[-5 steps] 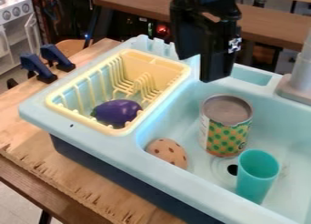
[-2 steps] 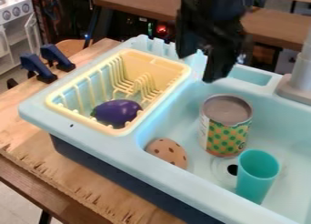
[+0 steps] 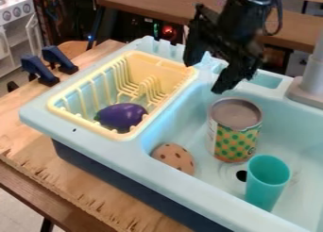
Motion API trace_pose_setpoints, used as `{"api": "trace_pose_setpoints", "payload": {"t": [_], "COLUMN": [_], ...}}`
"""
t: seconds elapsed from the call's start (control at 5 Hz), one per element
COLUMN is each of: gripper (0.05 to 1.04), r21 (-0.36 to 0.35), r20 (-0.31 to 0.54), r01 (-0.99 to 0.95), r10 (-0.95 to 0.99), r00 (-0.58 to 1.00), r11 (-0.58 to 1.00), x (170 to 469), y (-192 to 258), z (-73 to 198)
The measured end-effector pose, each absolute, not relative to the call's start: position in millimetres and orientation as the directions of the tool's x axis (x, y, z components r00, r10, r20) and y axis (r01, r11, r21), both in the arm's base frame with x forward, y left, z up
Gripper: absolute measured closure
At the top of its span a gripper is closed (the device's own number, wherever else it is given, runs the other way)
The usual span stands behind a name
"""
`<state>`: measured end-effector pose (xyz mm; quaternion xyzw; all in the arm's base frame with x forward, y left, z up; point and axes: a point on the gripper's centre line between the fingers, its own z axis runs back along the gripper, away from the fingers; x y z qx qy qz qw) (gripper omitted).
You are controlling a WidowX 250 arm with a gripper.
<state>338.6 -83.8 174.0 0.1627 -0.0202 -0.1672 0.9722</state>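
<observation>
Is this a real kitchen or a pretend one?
Probably a pretend kitchen in a workroom: a light blue toy sink, a tiny white stove, and a robot gripper above.

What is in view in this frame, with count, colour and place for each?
Can: one, grey top, green-and-orange label, in sink
Cup: one, teal, beside can
Spotted round toy: one, brown, in sink
Eggplant: one, purple, in rack
Rack: one, yellow, beside basin
Sink: one, light blue, on table
Faucet: one, grey, right edge
Clamps: two, dark blue, table's far left
Table: one, wooden, under sink
Toy stove: one, white, upper left
Arm: one, black, top edge
Hand: one, black, open, above sink's far side
</observation>
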Motion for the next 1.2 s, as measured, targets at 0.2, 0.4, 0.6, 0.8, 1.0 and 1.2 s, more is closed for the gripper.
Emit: {"api": "trace_pose_setpoints", "payload": {"t": [0.2,0.4,0.6,0.8,1.0,1.2], "gripper": [0.081,0.081,0.081,0.081,0.081,0.081], "r21": [0.365,0.376,0.411,0.406,0.404,0.407], "r20": [-0.053,-0.079,-0.142,-0.179,-0.184,-0.179], "r01": [0.290,0.281,0.312,0.347,0.349,0.339], "r10": [-0.292,-0.272,-0.278,-0.298,-0.298,-0.290], "r00": [0.955,0.959,0.950,0.938,0.937,0.940], "r11": [0.885,0.883,0.856,0.846,0.846,0.848], "x": [337,335,331,325,325,325], "y": [-74,-68,-64,-57,-53,-52], "z": [178,180,178,158,156,153]}}
